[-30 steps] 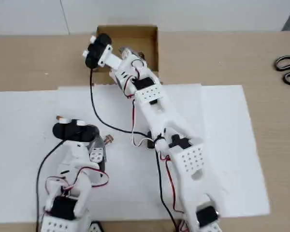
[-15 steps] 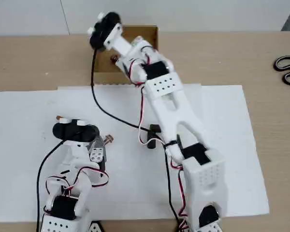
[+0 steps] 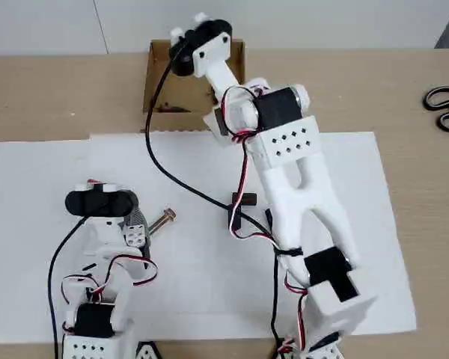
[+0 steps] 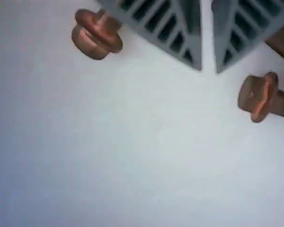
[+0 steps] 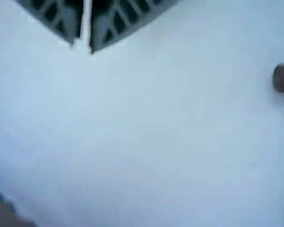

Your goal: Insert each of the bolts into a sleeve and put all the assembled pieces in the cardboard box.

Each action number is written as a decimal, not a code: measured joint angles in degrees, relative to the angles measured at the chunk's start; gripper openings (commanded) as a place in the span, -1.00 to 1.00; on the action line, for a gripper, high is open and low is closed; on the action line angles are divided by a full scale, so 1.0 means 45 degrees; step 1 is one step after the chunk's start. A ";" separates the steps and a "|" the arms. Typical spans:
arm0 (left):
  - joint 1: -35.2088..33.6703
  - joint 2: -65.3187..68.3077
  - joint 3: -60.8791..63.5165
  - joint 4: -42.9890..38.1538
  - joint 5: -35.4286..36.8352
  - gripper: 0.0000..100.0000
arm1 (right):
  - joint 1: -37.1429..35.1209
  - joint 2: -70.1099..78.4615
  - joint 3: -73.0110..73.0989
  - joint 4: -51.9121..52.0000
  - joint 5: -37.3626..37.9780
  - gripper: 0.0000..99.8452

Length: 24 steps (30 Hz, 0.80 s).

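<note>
White paper (image 3: pixel 45 164) holds bolt (image 3: pixel 163 220) lying diag., head far-right; both jaws pressed together.

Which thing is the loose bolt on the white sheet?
Start at the white paper sheet on the table. The bolt lies on it just right of the left arm. It is the small copper-coloured piece amid white and black plastic.

no writing, number, label or sign can be read anywhere: none on the cardboard box (image 3: pixel 178 94), none on the white paper (image 3: pixel 37 194), none on the surface (image 3: pixel 60 90).
</note>
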 measured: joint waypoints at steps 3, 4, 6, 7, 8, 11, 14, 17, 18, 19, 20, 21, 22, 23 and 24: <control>-0.0098 0.0000 0.0000 0.0000 -0.0371 -0.99 | 0.0000 -0.0801 0.0000 0.1289 -0.0645 -0.99; -0.0098 0.0000 0.0000 0.0000 -0.0410 -0.99 | 0.0000 -0.1153 0.0000 0.1426 -0.0860 -0.99; -0.0098 0.0000 0.0000 0.0000 -0.0430 -0.99 | 0.0000 -0.1915 0.0098 0.1602 -0.1133 -0.99; -0.0098 0.0000 0.0000 0.0000 -0.0430 -0.99 | 0.0000 -0.2344 0.0332 0.1661 -0.1172 -0.99; -0.0098 0.0000 0.0000 0.0000 -0.0430 -0.99 | 0.0000 -0.2735 0.0723 0.1661 -0.1231 -0.99; -0.0098 0.0000 0.0000 0.0000 -0.0430 -0.99 | 0.0000 -0.3868 0.2383 0.1661 -0.1250 -0.99; -0.0098 0.0000 0.0000 0.0000 -0.0430 -0.99 | 0.0000 -0.5314 0.4220 0.1661 -0.1289 -0.98; -0.0098 0.0000 0.0000 0.0000 -0.0488 -0.99 | 0.0000 -0.6779 0.5998 0.1661 -0.1289 -0.98; -0.0098 0.0000 0.0000 0.0000 -0.0508 -0.99 | 0.0000 -0.7150 0.6623 0.1661 -0.1289 -0.98; -0.0098 0.0000 0.0000 0.0000 -0.0508 -0.99 | 0.0000 -0.7443 0.7267 0.1661 -0.1289 -0.98; -0.0098 0.0000 0.0000 0.0000 -0.0508 -0.99 | 0.0000 -0.7639 0.7893 0.1661 -0.1289 -0.98; -0.0098 0.0000 0.0000 0.0000 -0.0508 -0.99 | 0.0000 -0.7756 0.8498 0.1661 -0.1289 -0.98; -0.0098 0.0000 0.0000 0.0000 -0.0508 -0.99 | 0.0000 -0.7814 0.9104 0.1563 -0.1289 -0.98; -0.0098 0.0000 0.0000 0.0000 -0.0508 -0.99 | 0.0000 -0.7834 0.9651 0.1309 -0.1289 -0.98; -0.0098 0.0000 0.0000 0.0000 -0.0508 -0.99 | 0.0039 -0.7834 1.0139 0.1016 -0.1289 -0.98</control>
